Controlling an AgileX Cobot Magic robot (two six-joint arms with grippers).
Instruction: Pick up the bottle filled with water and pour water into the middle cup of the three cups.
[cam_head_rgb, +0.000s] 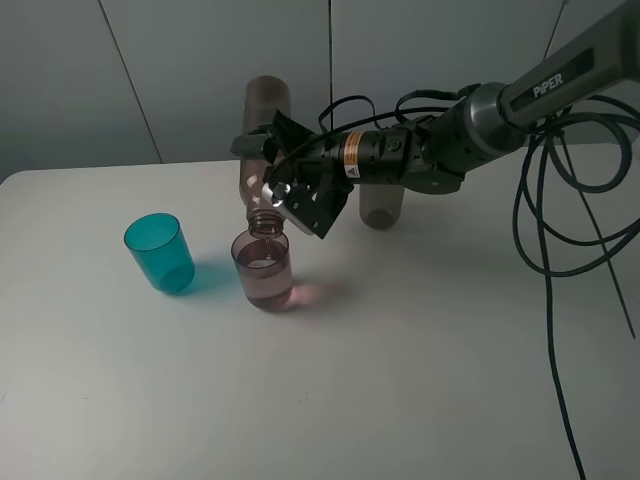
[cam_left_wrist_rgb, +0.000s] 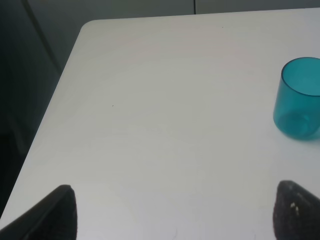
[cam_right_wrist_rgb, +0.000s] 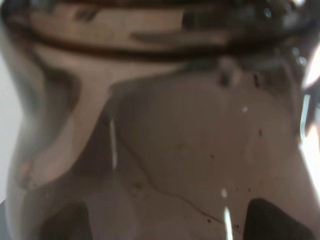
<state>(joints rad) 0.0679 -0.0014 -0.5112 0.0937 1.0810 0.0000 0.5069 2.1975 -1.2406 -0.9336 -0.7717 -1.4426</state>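
Note:
My right gripper (cam_head_rgb: 292, 183) is shut on the smoky brown-pink bottle (cam_head_rgb: 262, 140). It holds the bottle tipped neck down, with the open neck (cam_head_rgb: 266, 221) just above the mouth of the pinkish-mauve middle cup (cam_head_rgb: 266, 272), which has some water in it. The teal cup (cam_head_rgb: 160, 252) stands to its left and the smoky grey cup (cam_head_rgb: 381, 207) to the back right, partly hidden behind the right arm. In the right wrist view the bottle (cam_right_wrist_rgb: 165, 140) fills the picture between the fingertips (cam_right_wrist_rgb: 67, 222). My left gripper (cam_left_wrist_rgb: 177, 220) is open and empty over bare table, with the teal cup (cam_left_wrist_rgb: 299, 100) off to one side.
The white table (cam_head_rgb: 400, 380) has its far edge along a grey wall. Black cables (cam_head_rgb: 560, 230) hang from the right arm over the table's right side. The left wrist view shows the table's corner and edge (cam_left_wrist_rgb: 75, 45).

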